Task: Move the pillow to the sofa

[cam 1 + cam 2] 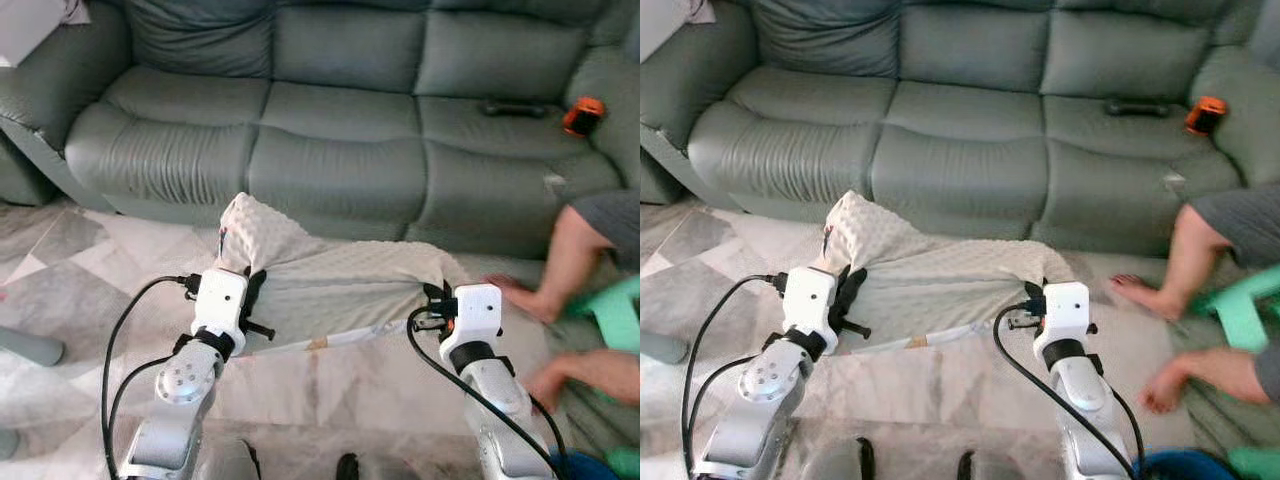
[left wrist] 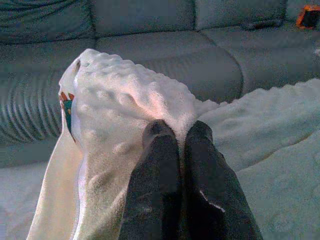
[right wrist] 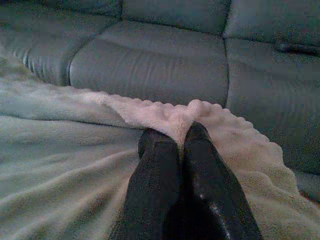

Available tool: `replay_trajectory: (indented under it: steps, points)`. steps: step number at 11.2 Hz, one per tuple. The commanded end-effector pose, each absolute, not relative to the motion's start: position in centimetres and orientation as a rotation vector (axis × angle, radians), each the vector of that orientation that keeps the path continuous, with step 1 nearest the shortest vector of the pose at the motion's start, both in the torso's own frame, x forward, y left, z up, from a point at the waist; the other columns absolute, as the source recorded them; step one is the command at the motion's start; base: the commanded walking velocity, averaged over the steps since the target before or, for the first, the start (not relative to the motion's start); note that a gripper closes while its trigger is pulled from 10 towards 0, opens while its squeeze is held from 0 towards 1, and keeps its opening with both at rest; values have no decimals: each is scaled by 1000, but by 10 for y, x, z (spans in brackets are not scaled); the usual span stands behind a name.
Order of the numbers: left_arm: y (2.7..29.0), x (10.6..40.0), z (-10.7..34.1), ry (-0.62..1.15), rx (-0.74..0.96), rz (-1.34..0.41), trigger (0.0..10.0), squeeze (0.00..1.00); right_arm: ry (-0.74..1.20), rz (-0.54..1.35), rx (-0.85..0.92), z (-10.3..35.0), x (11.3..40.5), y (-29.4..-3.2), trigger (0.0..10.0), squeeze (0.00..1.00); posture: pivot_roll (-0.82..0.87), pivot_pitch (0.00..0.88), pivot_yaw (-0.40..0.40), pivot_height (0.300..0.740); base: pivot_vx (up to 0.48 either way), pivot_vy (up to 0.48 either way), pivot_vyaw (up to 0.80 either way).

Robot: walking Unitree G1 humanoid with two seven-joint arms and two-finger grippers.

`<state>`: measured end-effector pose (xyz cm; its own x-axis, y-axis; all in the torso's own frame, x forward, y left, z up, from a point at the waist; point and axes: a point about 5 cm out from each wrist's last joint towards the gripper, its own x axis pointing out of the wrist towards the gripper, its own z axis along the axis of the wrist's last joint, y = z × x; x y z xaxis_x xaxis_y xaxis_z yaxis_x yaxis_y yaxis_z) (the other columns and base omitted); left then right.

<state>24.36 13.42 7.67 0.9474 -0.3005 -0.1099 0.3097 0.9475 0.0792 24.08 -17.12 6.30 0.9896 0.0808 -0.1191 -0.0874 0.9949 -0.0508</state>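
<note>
In front of the sofa, the pillow hangs lengthwise between the left gripper and right gripper, each closed on an end, the seat directly ahead.

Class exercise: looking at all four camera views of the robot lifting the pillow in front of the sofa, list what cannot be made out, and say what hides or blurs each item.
- Left tool and right tool: head views, tips buried in the pillow.
- Person: head views, body cut off by the right edge; foot blurred.
- Dark object on the sofa: too small to identify.
- Orange object: too small to identify.
</note>
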Motion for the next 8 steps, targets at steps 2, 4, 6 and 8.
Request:
replay_trajectory:
  steps: [2, 4, 6, 8]
  points:
    - [137, 240, 79, 83, 99, -314, 10000, 0, 93, 44, -61, 69, 240, -182, 10000, 0, -54, 141, -23, 740, 386, 0, 0]
    - [137, 241, 79, 83, 98, -321, 10000, 0, 92, 43, -57, 70, 239, -182, 10000, 0, -57, 140, -24, 740, 394, 0, 0]
    - [137, 241, 79, 82, 95, -321, 10000, 0, 91, 38, -52, 70, 235, -183, 10000, 0, -61, 140, -24, 740, 392, 0, 0]
    - [136, 242, 79, 80, 93, -316, 10000, 0, 96, 38, -49, 69, 233, -182, 10000, 0, -60, 141, -24, 740, 397, 0, 0]
